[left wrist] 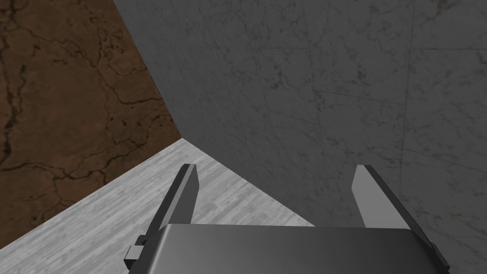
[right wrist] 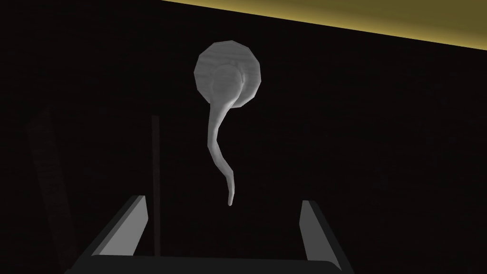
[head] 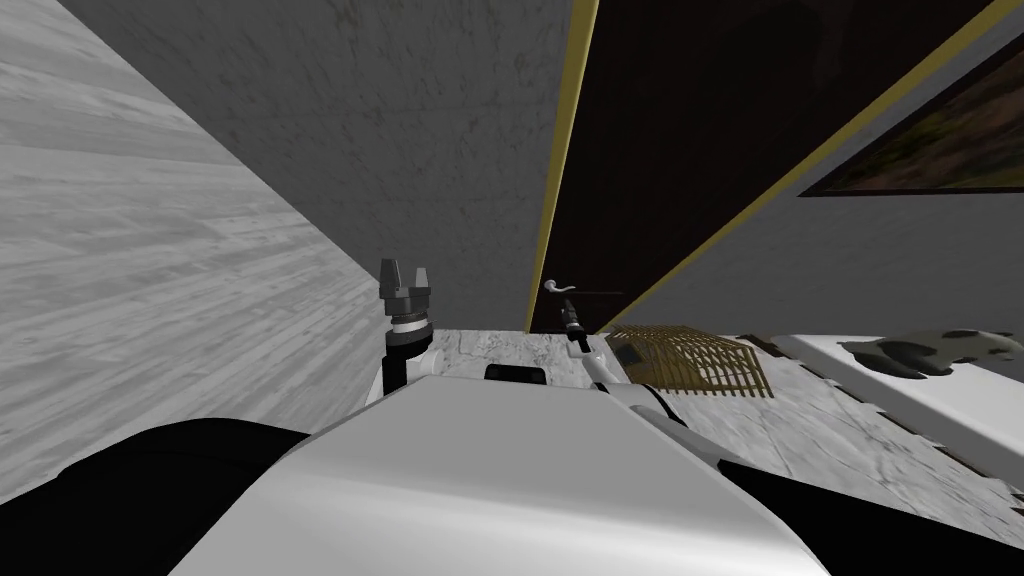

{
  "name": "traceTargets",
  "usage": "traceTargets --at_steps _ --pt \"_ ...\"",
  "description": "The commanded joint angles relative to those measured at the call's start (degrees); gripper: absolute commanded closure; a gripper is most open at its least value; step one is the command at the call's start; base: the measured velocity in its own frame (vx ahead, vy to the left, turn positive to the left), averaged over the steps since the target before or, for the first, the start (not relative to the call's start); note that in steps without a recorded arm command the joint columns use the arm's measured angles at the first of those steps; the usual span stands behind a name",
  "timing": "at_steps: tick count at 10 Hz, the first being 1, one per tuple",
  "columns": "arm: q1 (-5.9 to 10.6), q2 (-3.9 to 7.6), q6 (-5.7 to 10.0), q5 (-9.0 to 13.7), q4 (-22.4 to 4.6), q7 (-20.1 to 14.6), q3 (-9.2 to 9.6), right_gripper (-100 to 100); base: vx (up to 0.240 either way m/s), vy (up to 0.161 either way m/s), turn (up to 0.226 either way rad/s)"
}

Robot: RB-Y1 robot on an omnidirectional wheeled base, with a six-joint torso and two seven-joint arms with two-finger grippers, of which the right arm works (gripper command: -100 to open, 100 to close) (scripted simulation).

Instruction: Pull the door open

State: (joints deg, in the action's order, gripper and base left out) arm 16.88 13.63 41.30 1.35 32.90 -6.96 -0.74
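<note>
The dark door (head: 700, 130) stands far and right of centre, and looks shut in its yellow frame (head: 562, 150). The right tool (right wrist: 222, 200) is wide, lined up near the handle (right wrist: 219, 112) without gripping it. The left tool (left wrist: 276, 167), also wide, hangs at left. Grasping and pulling remain.

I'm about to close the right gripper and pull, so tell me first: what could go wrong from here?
1. The right gripper is open with only the thin tip of the curved lever handle near its gap; closing now may pinch just the tip and slip on the pull.
2. A slatted basket lies on the floor beside the dark door; the opening door might hit it.
</note>
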Motion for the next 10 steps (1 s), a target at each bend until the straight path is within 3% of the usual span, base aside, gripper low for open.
traceTargets --at_steps 1,3,7,8,9,10 --pt "0.75 0.07 0.4 0.0 -1.6 -0.1 0.01 -100 0.003 -0.041 0.099" --pt "1.1 0.14 0.55 0.0 -2.3 -0.1 0.01 -100 0.002 -0.027 0.105" --pt "-0.98 4.07 2.9 0.0 -4.4 -3.0 -3.6 -100 0.152 0.054 0.22" --pt "-0.96 4.07 2.9 0.0 -6.3 -3.0 -3.6 -100 0.161 0.029 0.071" --pt "-1.3 4.66 3.23 0.1 -4.7 -3.4 -4.14 -100 0.09 0.006 0.034" --pt "-1.3 4.66 3.23 0.1 -4.7 -3.4 -4.14 -100 0.039 0.002 0.048"
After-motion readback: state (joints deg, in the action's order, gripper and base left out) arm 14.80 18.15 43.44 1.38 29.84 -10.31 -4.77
